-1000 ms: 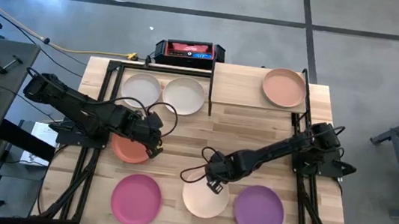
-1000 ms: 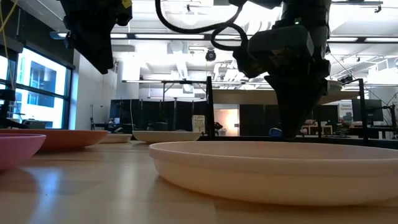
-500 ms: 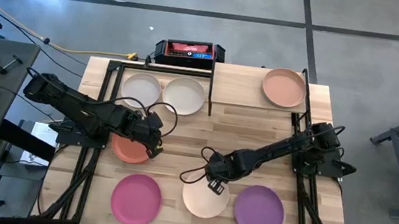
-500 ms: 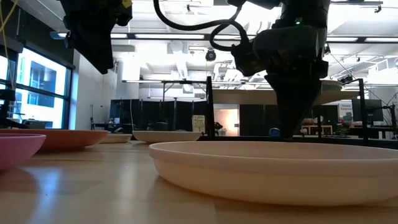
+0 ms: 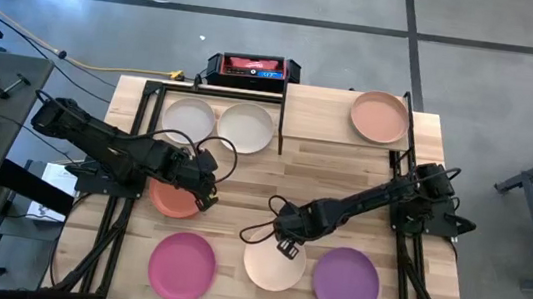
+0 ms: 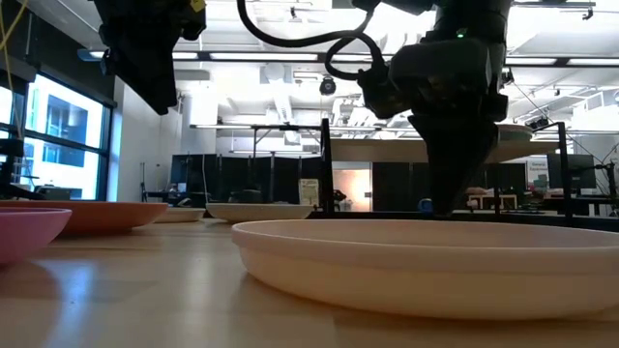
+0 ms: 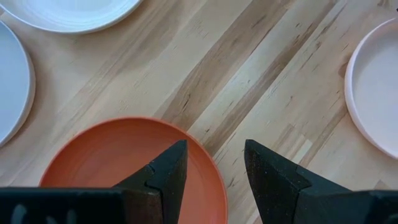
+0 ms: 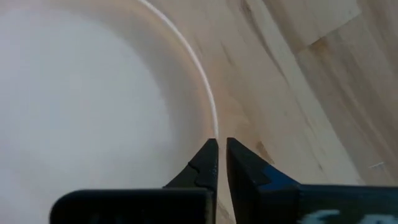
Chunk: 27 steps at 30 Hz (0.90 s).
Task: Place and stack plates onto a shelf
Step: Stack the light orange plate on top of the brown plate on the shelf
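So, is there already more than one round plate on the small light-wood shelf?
No, in the high view only one round peach plate lies on the small light-wood shelf.

You see the left tool [image 5: 207, 195] over the coral plate [image 5: 172, 202] | right tool [image 5: 285, 247] at the cream plate [image 5: 273, 267] rim | magenta plate [image 5: 182, 266] and purple plate [image 5: 345, 281] at the bench [image 5: 344, 178] front | peach plate [image 5: 380, 116] on the shelf [image 5: 316, 115]

Even overhead light, soft shadows — bright ceiling strips [image 6: 290, 56] glare in the low view, arms silhouetted; the nearest plate [image 6: 435, 266] looks slightly soft.
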Available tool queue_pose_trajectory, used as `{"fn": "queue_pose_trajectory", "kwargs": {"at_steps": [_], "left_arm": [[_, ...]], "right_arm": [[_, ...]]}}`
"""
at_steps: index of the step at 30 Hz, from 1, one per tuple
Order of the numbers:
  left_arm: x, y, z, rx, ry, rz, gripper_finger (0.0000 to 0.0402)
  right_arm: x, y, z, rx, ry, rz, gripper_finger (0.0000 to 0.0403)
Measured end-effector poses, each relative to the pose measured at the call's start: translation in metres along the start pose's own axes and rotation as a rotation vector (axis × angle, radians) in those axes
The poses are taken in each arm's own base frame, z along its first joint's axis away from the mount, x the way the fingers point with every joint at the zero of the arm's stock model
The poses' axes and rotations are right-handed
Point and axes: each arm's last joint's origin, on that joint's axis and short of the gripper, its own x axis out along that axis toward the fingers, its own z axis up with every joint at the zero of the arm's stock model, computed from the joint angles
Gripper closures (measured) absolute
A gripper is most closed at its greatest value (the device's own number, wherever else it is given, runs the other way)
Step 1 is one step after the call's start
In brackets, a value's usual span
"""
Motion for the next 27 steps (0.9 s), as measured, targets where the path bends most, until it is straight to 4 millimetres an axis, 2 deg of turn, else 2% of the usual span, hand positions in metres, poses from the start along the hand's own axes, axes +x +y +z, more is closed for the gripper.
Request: {"fn": "queue_pose_trajectory", "kwargs": {"at_steps": [10,14,19,27], "left_arm": [[0.0,0.0,0.0,0.0,-0.001,0.0,0.0252],[0.0,0.0,0.0,0.0,-0.001,0.0,0.0252],[0.0,0.0,0.0,0.0,-0.001,0.0,0.0252],[0.0,0.0,0.0,0.0,-0.002,0.0,0.0252]], "right_arm": [[0.0,-0.001,0.001,0.005,0.0,0.002,0.032],[0.011,0.0,0.002,0.004,0.004,-0.018,0.0301],[0.023,0.0,-0.001,0.016,0.06,-0.027,0.0293],[0.023,0.0,-0.001,0.021,0.067,-0.025,0.0297]]}}
